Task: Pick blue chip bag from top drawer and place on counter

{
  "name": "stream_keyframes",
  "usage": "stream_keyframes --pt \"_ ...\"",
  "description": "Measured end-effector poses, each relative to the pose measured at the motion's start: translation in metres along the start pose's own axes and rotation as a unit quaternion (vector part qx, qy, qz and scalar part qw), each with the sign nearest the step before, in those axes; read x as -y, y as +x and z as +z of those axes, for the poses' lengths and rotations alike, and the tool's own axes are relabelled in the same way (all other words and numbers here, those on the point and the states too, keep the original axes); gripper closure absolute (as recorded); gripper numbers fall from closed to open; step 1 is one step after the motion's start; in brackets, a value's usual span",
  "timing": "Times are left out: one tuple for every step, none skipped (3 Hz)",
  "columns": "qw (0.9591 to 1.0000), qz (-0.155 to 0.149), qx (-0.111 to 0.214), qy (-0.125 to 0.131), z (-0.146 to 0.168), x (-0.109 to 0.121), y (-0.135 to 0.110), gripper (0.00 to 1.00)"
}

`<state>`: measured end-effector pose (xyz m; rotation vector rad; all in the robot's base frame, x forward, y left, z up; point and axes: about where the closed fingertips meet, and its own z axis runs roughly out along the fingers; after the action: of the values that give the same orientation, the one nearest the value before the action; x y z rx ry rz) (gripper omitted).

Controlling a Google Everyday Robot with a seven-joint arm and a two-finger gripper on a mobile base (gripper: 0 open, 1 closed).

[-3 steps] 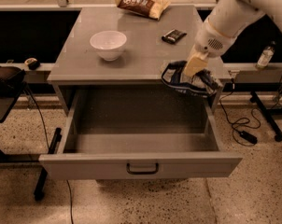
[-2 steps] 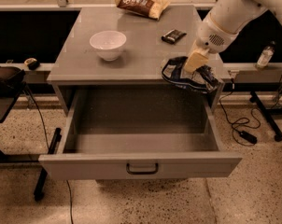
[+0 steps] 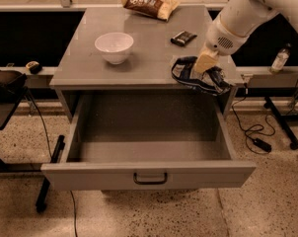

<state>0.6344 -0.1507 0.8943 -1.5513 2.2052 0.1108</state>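
The blue chip bag point(image 3: 193, 78), crumpled dark blue foil with white patches, hangs at the counter's point(image 3: 144, 53) front right edge, partly over it. My gripper point(image 3: 204, 63) is shut on the bag from above, at the end of the white arm that comes in from the upper right. The top drawer point(image 3: 149, 174) is pulled wide open below, with a dark curved handle on its front panel, and nothing shows inside it.
A white bowl point(image 3: 114, 47) stands on the counter's left half. A brown and tan chip bag point(image 3: 148, 1) lies at the back edge. A small flat black packet point(image 3: 183, 37) lies just behind the gripper. A bottle point(image 3: 279, 59) stands on a ledge at the right.
The gripper has moved the blue chip bag only slightly, at the counter's front right edge.
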Motion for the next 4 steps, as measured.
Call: stream_keyframes --pt "0.9966 0.03 -0.012 0.076 -0.012 0.042 0.006 1.0" --pt "0.9879 0.039 -0.038 0.146 -0.034 0.084 0.006 1.0" --pt "0.9787 0.04 -0.06 0.192 -0.026 0.12 0.007 0.84" --pt "0.9805 0.028 -0.044 0.189 0.018 0.136 -0.008 0.61"
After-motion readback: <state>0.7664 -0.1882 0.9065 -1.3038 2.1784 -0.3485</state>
